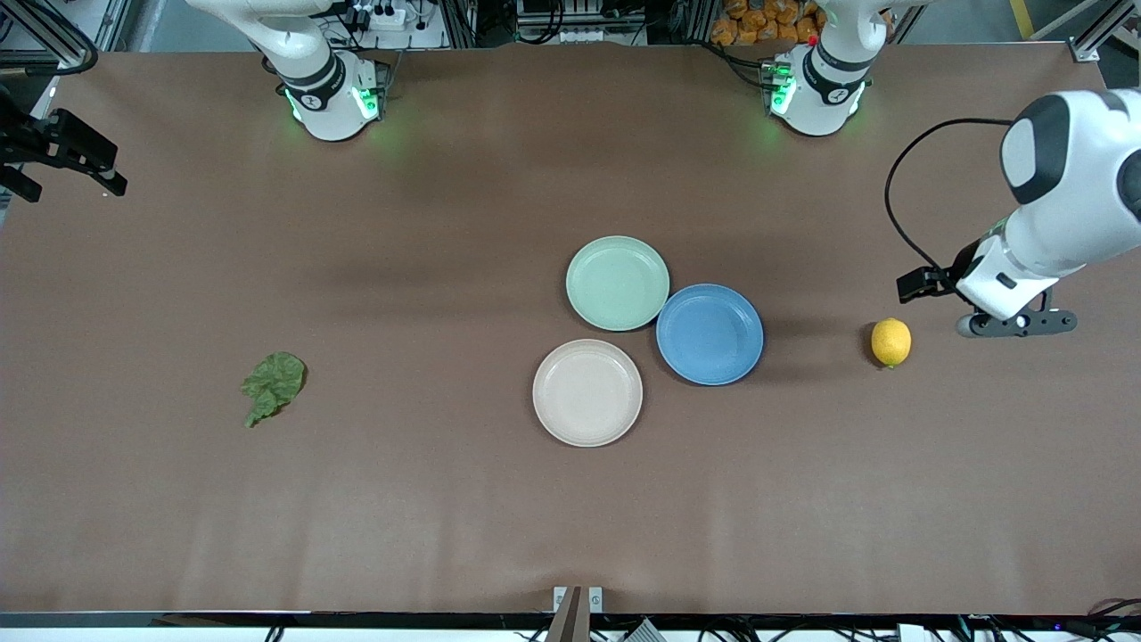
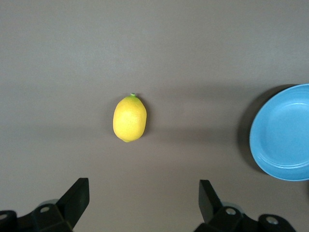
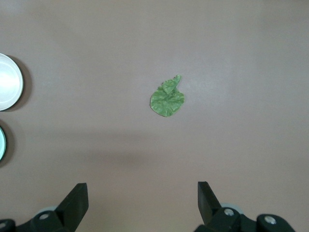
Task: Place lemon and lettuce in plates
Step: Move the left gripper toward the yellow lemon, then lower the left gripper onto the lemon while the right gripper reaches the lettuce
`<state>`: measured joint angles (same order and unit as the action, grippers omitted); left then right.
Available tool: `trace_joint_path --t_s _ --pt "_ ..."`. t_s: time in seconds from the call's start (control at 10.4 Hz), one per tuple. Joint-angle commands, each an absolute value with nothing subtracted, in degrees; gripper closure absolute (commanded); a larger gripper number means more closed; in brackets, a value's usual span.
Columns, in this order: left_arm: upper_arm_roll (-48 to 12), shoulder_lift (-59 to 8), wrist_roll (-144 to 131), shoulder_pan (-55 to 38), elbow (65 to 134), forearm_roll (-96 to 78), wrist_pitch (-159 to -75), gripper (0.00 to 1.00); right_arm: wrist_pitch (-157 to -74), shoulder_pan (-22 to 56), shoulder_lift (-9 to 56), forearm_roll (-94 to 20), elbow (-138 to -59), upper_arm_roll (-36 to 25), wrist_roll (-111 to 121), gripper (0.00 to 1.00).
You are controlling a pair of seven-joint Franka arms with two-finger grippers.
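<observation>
While lemon [image 1: 891, 342] lies apart, plates [image 1: 618, 283] seemingly empty.

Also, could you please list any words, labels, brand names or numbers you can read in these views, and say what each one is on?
None can be read.
The lemon, the lettuce, the mint plate, the beige plate and the blue plate are all plain.
The round marks on the arm bases are too small to read.
</observation>
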<state>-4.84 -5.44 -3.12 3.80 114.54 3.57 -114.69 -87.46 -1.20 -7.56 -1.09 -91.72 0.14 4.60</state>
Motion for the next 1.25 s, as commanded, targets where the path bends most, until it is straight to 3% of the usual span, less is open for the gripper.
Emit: trace_joint_path --t_s 0.0,0.48,0.77,0.87,1.16 --pt "-5.1 -9.39 -2.11 4.04 114.35 8.77 -116.89 0.0 -87.45 -2.37 -8.26 -0.79 -91.67 0.97 3.78 0.0" --pt "-5.01 -14.58 -0.98 4.74 114.52 9.58 -121.9 0.0 -89.46 -2.55 -8.09 -0.79 -93.59 0.62 3.78 0.0" --pt "-5.1 -17.04 1.58 7.29 114.43 11.07 -124.27 0.0 -101.37 -2.37 -7.82 -0.79 -106.12 0.7 4.04 0.0" --pt "-5.1 -18.62 1.58 7.38 114.43 11.86 -125.76 0.0 -107.6 -2.46 -6.0 -0.79 -110.17 0.62 4.22 0.0" --pt "-5.1 -22.58 1.58 7.29 114.08 12.04 -128.41 0.0 -120.19 -2.99 7.95 -0.79 -111.09 0.62 4.39 0.0"
